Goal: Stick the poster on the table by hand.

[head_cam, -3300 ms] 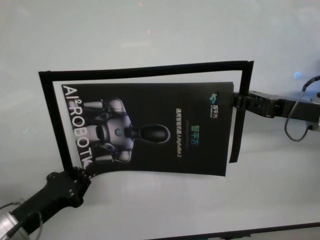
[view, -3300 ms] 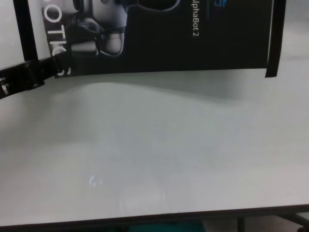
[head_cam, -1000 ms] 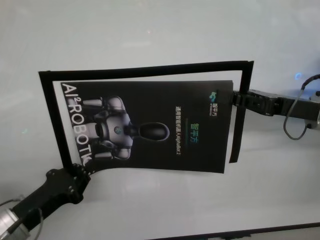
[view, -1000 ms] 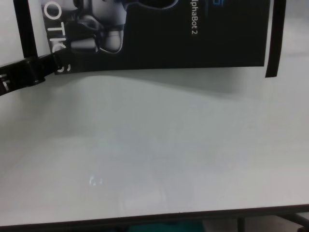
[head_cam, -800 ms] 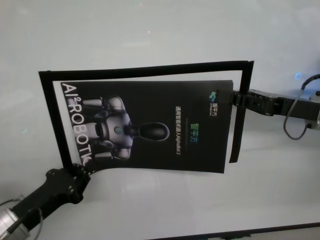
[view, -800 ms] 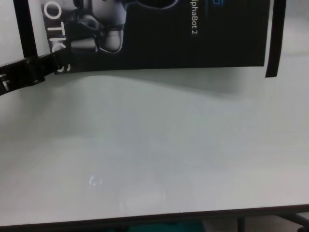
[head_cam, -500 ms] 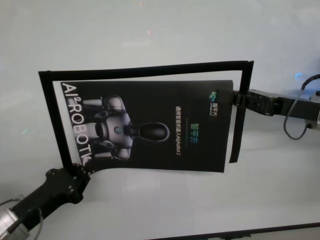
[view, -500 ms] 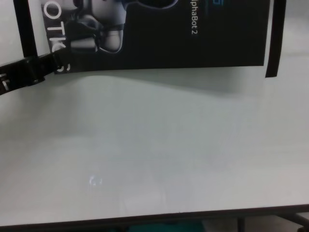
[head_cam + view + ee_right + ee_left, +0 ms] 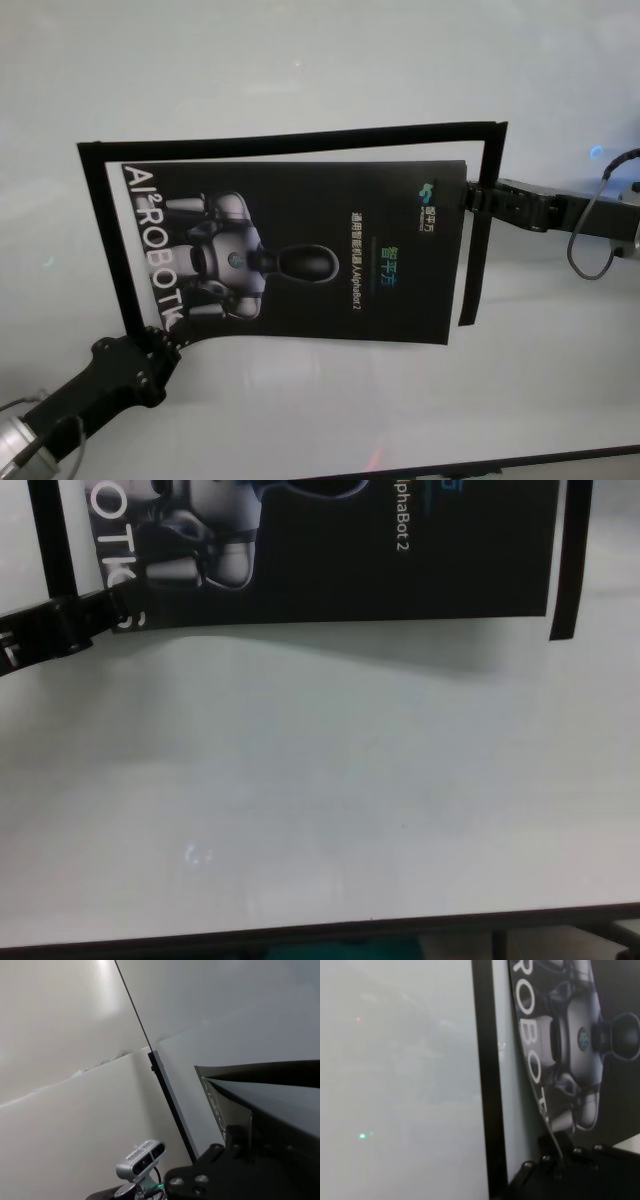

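While lifted off table (image 9: 300, 80) | poster (image 9: 300, 250) pinched: left gripper (image 9: 160, 340), seemingly right gripper (image 9: 468, 197)

The bench (image 9: 330, 60) is a wide, smooth white-grey top with a thin dark near edge. Narrow black tape strips (image 9: 300, 142) lie flat on it, forming a three-sided frame: one down the left, one along the far side, one down the right.

poster (image 9: 400, 560) above table (image 9: 330, 800), left tool (image 9: 60, 630) gripping
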